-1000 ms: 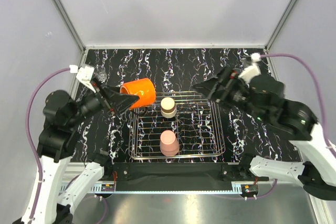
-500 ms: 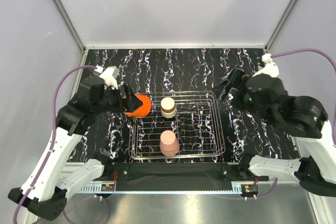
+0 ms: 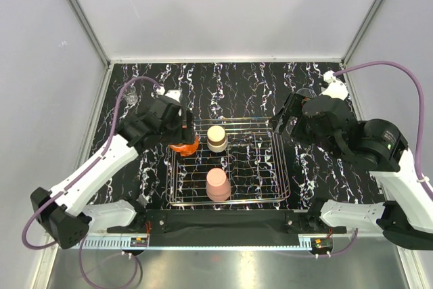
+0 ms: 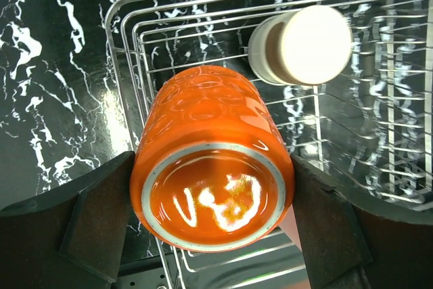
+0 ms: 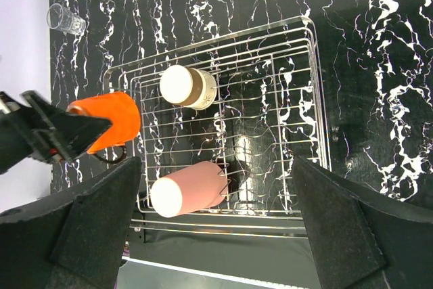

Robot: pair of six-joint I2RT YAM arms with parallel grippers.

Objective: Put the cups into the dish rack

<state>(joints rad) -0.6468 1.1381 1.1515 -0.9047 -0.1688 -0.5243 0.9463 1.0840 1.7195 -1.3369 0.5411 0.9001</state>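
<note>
Drainage is likely intended, so the orange cup is clasped base-up by the wide-set left gripper over the ten o'clock corner of the rack, the right gripper spread empty.

Orange cup over rack corner, cream cup, pink tumbler inside

The orange cup is glossy, its wall embossed. The dish rack is shiny metal wire. The worktop looks like polished black marble, white-veined. The cream cup looks matt.
</note>
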